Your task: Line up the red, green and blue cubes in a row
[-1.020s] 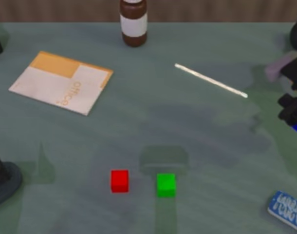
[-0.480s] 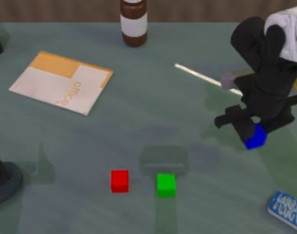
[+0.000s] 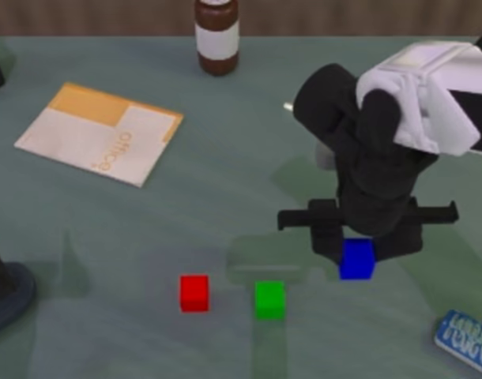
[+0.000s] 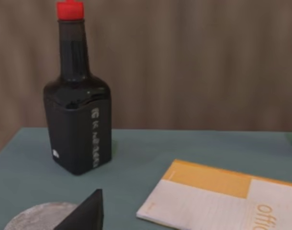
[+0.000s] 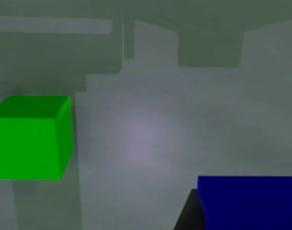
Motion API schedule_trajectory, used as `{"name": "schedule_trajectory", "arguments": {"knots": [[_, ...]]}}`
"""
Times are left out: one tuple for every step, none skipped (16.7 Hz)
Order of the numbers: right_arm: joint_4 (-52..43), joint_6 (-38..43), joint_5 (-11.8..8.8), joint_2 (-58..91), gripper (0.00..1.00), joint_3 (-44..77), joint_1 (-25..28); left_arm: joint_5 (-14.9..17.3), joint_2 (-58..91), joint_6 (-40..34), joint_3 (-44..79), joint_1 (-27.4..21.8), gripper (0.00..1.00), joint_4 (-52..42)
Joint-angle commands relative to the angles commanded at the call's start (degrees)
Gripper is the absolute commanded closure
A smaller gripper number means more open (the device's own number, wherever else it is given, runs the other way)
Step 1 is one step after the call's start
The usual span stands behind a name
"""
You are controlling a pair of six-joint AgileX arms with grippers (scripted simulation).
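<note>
Cubes: three are showing, one red, one green, one blue, all the same size.
Red cube [image 3: 194, 292]: it is sitting flat on the counter [image 3: 225, 181] near the front edge, left of the green one with a gap between them.
Green cube [image 3: 269, 299]: it is resting on the counter just right of the red cube (it is also showing in the right wrist view [image 5: 31, 137], apart from the blue one).
Blue cube [image 3: 356, 258]: it is being held in the right jaws, to the right of the green cube and a little farther back in the top view; whether it is touching the counter cannot be told.
Right gripper [image 3: 356, 251]: one, reaching in from the right side of the top view, its jaws closing on the blue cube [image 5: 249, 201] from either side.
Left arm [image 3: 0, 276]: it is sitting parked at the left edge of the counter; its jaws are not showing well enough to tell how they are standing.
Booklets: one, white and orange [image 3: 99, 133], is lying flat at the back left.
Bottles: two, a brown one with a white label [image 3: 216, 35] standing at the back middle, and a dark one with a red cap [image 4: 78, 100] standing upright in the left wrist view.
Blue packs: one, patterned in white [image 3: 466, 339], is lying at the front right corner.
</note>
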Motion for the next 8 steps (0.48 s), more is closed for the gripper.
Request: {"name": "schedule_trajectory", "arguments": {"knots": [[0.1, 1.4, 0.1, -0.4, 1.0, -0.1, 0.9, 0.0, 0.0, 0.0, 0.0, 0.0, 0.0, 0.0], [0.2, 2.2, 0.2, -0.6, 1.0, -0.2, 1.3, 0.0, 0.0, 0.0, 0.0, 0.0, 0.0, 0.0], [0.2, 2.4, 0.2, -0.7, 1.0, -0.2, 1.5, 0.0, 0.0, 0.0, 0.0, 0.0, 0.0, 0.0], [0.2, 2.4, 0.2, -0.7, 1.0, -0.2, 1.5, 0.0, 0.0, 0.0, 0.0, 0.0, 0.0, 0.0], [0.2, 2.4, 0.2, -0.7, 1.0, -0.2, 1.5, 0.0, 0.0, 0.0, 0.0, 0.0, 0.0, 0.0], [0.2, 2.4, 0.1, -0.5, 1.0, 0.0, 1.2, 0.0, 0.0, 0.0, 0.0, 0.0, 0.0, 0.0], [0.4, 2.4, 0.1, -0.4, 1.0, -0.1, 1.2, 0.0, 0.0, 0.0, 0.0, 0.0, 0.0, 0.0], [1.2, 2.5, 0.1, -0.1, 1.0, -0.7, 1.2, 0.0, 0.0, 0.0, 0.0, 0.0, 0.0, 0.0]]}}
